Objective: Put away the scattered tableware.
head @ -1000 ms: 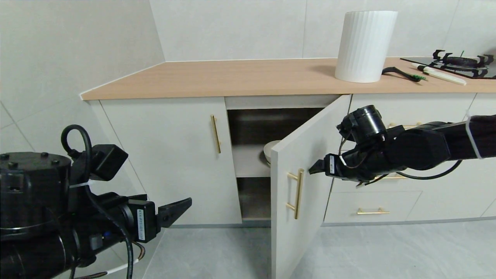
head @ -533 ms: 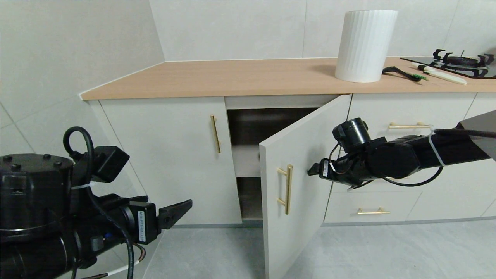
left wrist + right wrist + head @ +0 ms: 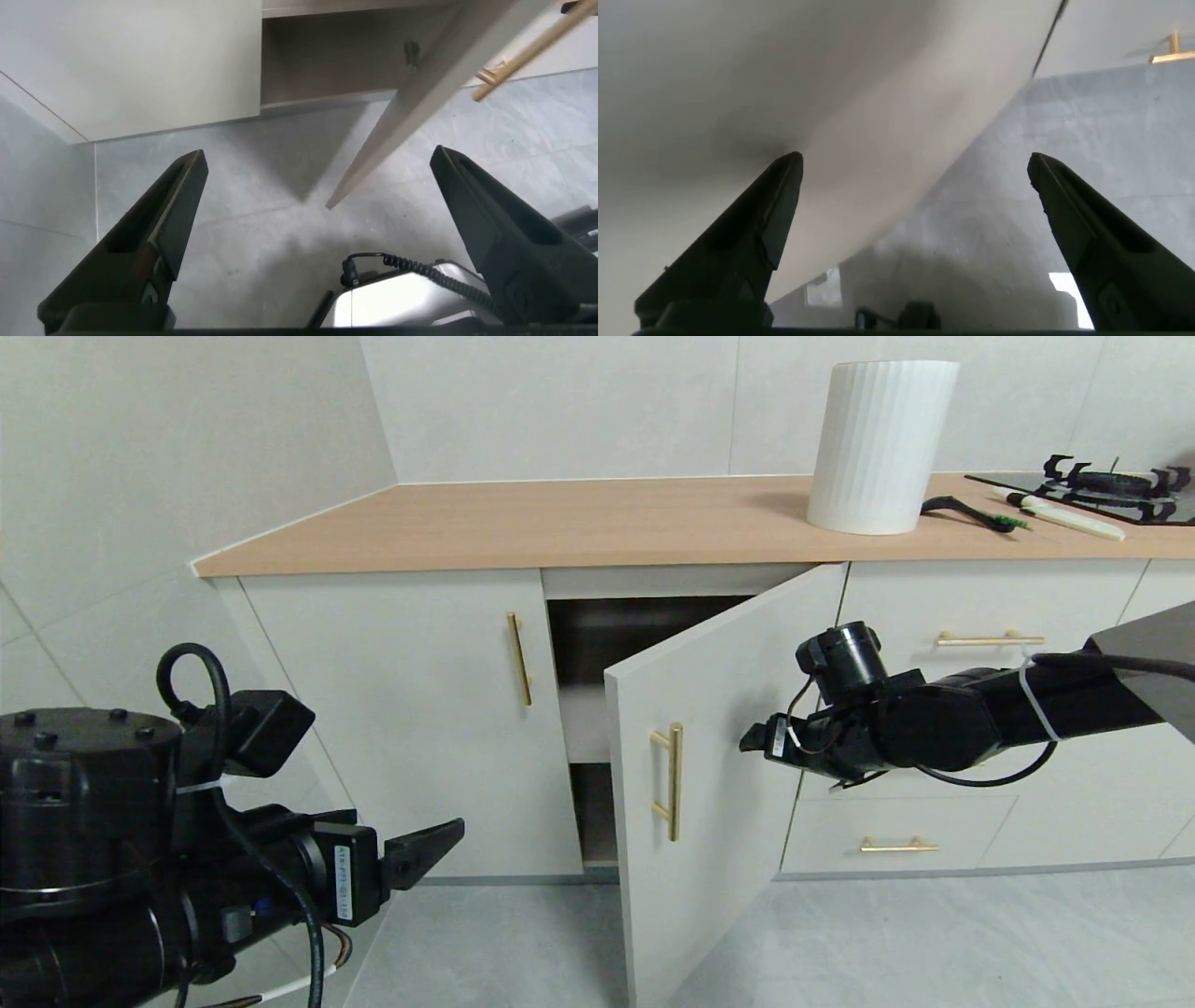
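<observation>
Our right gripper (image 3: 747,743), fingers spread apart and empty, sits close against the outer face of the half-open white cabinet door (image 3: 719,691), right of its brass bar handle (image 3: 670,782). Our left gripper (image 3: 439,835) hangs low at the near left, also spread and empty. A black-handled utensil (image 3: 966,511) and a long white utensil (image 3: 1064,516) lie far right on the wooden countertop (image 3: 560,523), right of the white ribbed canister (image 3: 878,448).

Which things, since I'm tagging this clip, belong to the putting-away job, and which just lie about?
Job: half-open cabinet door; right tool at its outer face; cabinet shelf behind it; left tool, open, held low.
Lying about: white ribbed canister; black-handled utensil; white utensil; stove burner.
</observation>
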